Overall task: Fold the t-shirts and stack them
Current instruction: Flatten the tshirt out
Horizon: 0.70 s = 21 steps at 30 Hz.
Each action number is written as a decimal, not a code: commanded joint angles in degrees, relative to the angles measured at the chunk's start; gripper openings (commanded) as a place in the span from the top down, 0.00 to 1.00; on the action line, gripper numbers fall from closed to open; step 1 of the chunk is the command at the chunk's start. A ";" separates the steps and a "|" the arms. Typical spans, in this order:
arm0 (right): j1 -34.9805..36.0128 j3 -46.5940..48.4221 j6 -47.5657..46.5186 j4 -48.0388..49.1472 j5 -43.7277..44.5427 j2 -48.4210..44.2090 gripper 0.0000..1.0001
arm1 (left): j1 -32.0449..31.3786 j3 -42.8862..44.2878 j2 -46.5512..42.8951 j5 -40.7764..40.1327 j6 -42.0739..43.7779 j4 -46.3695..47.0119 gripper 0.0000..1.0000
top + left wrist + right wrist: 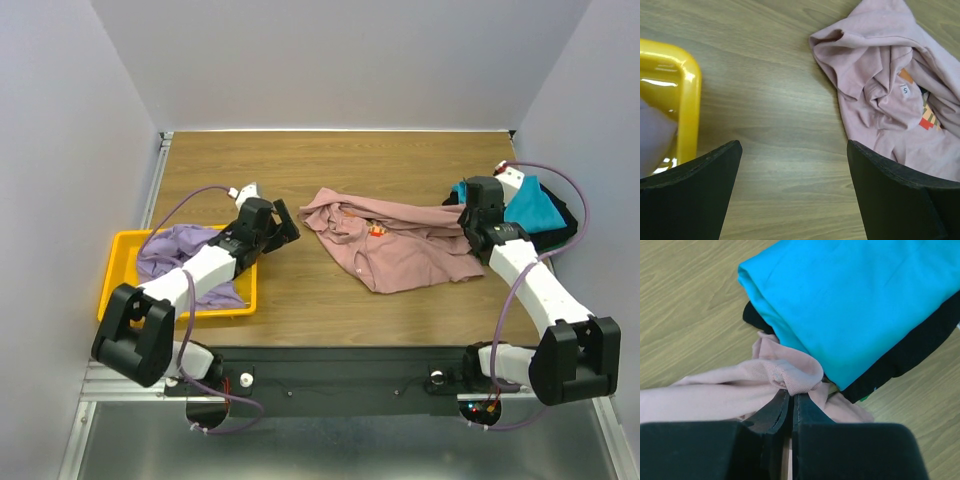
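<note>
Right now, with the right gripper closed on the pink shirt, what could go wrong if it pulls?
1. The right gripper pinches the pink t-shirt right against the folded teal t-shirt and black t-shirt; a pull may drag that stack apart.
2. The left gripper is open and off the cloth, so the crumpled shirt, held at one point, may bunch further.

arms (205, 270) white, joints (135, 330) black | cables (583, 210) purple | left claw (794, 147), right claw (791, 397) black

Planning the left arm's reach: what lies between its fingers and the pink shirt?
Nothing but bare table between the left fingers and the pink shirt, shown in the left wrist view.
</note>
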 commanded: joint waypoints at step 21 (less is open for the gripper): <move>-0.21 -0.25 -0.54 0.31 -4.01 0.66 1.00 | 0.92 24.22 29.43 3.47 8.90 10.49 0.25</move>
